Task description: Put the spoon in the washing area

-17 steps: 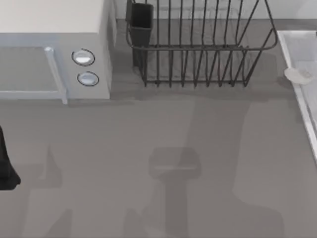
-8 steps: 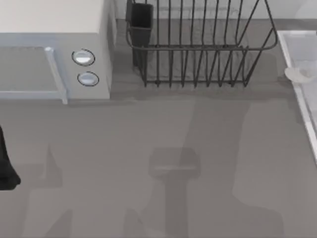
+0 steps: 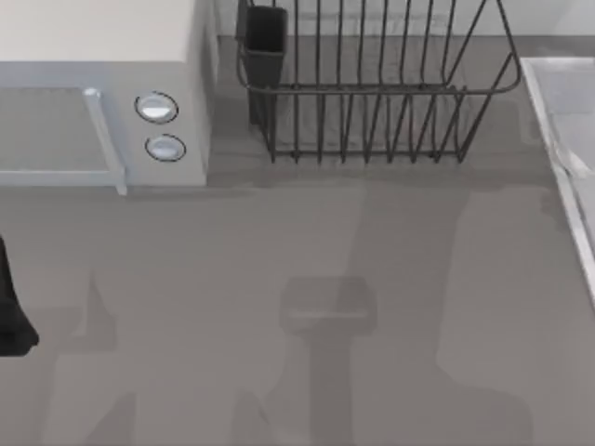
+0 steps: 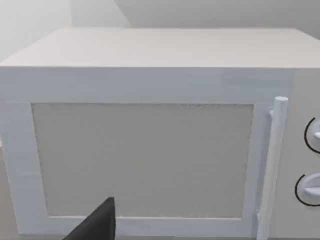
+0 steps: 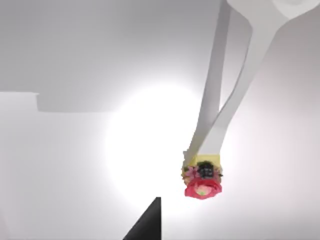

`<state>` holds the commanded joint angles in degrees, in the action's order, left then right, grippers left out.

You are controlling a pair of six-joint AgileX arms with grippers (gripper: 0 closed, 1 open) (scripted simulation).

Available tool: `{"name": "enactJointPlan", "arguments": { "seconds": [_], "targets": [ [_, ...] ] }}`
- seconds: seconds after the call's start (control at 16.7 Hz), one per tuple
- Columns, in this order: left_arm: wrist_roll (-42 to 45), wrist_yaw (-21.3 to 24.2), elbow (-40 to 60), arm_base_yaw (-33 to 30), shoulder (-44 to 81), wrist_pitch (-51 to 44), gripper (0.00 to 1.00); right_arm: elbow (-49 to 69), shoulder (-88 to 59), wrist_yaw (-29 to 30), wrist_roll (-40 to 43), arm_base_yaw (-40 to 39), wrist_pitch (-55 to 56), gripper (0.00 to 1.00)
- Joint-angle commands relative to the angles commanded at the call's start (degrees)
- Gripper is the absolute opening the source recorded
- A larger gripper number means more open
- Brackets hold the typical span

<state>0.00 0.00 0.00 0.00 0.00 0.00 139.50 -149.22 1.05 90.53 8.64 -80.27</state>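
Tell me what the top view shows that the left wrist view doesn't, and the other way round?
The top view gives the dark wire dish rack, the pale sink at the table's right edge, and the left arm parked at the left edge. The left wrist view gives a dark part of the left tool up close. Both share the white microwave, its door handle and its two round knobs.

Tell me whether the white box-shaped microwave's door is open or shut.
Shut: the white box-shaped microwave has its door lying flush in the front face, bar handle against the front.
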Motion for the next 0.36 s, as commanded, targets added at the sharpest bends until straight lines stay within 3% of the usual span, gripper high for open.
{"name": "enactJointPlan", "arguments": {
  "seconds": [0.36],
  "targets": [
    [0.0, 0.0, 0.0, 0.0, 0.0, 0.0, 1.00, 0.0, 0.0, 0.0, 0.0, 0.0, 0.0, 1.00]
  ]
}}
